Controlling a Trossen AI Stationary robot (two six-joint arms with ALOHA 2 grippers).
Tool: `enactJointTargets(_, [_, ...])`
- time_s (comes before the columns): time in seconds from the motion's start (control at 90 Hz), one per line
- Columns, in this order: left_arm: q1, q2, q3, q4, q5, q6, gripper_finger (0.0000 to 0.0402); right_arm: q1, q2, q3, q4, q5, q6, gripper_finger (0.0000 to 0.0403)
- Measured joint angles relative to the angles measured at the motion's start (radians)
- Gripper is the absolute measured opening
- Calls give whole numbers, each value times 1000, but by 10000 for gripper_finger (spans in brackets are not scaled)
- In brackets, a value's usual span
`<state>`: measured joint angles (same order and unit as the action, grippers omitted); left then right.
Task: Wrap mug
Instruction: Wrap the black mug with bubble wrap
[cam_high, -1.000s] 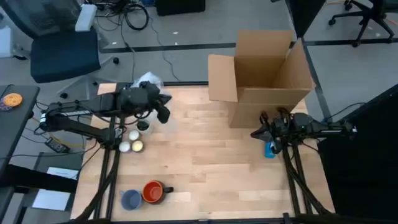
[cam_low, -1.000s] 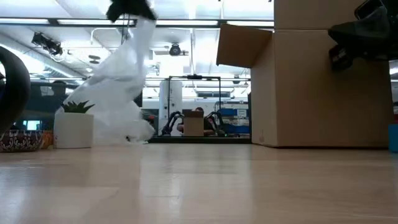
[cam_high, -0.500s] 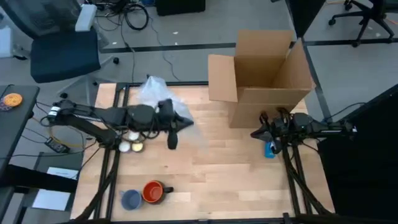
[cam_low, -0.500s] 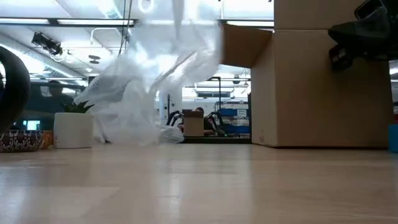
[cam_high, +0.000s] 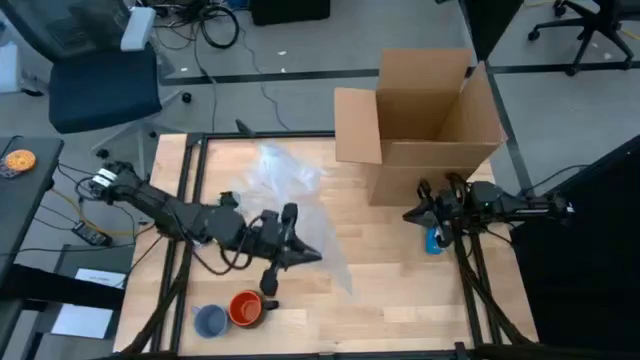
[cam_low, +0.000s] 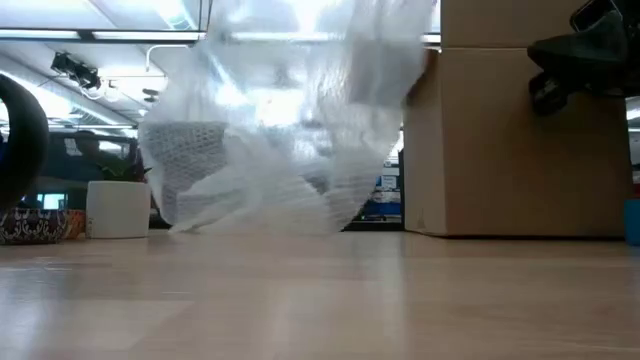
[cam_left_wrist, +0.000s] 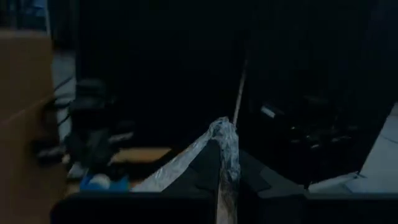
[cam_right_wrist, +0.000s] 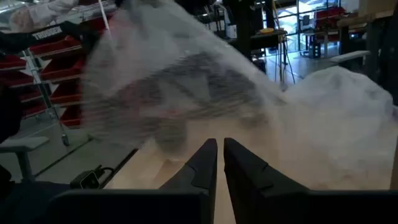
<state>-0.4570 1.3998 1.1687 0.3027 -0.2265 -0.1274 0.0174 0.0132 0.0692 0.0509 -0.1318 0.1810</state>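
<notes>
A clear bubble-wrap sheet (cam_high: 290, 185) stretches over the table's middle and fills the low view as the wrap (cam_low: 280, 130). My left gripper (cam_high: 305, 252) is shut on the wrap's near end, a little beyond the mug. The orange-red mug (cam_high: 245, 307) stands near the front edge, beside a grey-blue cup (cam_high: 210, 320). My right gripper (cam_right_wrist: 217, 163) hovers shut at the table's right, in front of the box, holding nothing; the wrap (cam_right_wrist: 186, 74) shows ahead of it. My left gripper pinches a bunched, twisted end of the bubble wrap (cam_left_wrist: 227, 142) between its two fingers. From the fingers the sheet runs back toward the far edge of the table, raised at the held end, with its far part (cam_low: 200, 215) down on the tabletop.
An open cardboard box (cam_high: 425, 120) stands at the far right with a flap out to the left. A small blue object (cam_high: 435, 241) lies under my right arm. Bare wood stays free at the near right.
My left gripper has swept from the far left corner toward the near edge and the table's middle, still shut on the wrap. The wrap has been dragged along and has spread from a bunched heap into a wide sheet.
</notes>
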Motion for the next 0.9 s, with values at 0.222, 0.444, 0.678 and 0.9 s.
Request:
enactJointTargets(0.222, [-24, 83, -1, 131, -14, -36, 0, 0, 0, 0, 0, 0, 0, 7])
enactJointTargets(0.444, [-93, 60, -1, 168, 56, 24, 0, 0, 0, 0, 0, 0, 0, 7])
enactJointTargets(0.678, [-137, -20, -1, 55, -65, 79, 0, 0, 0, 0, 0, 0, 0, 7])
enactJointTargets(0.9, [-2, -158, 0, -22, -190, 126, 0, 0, 0, 0, 0, 0, 0, 7])
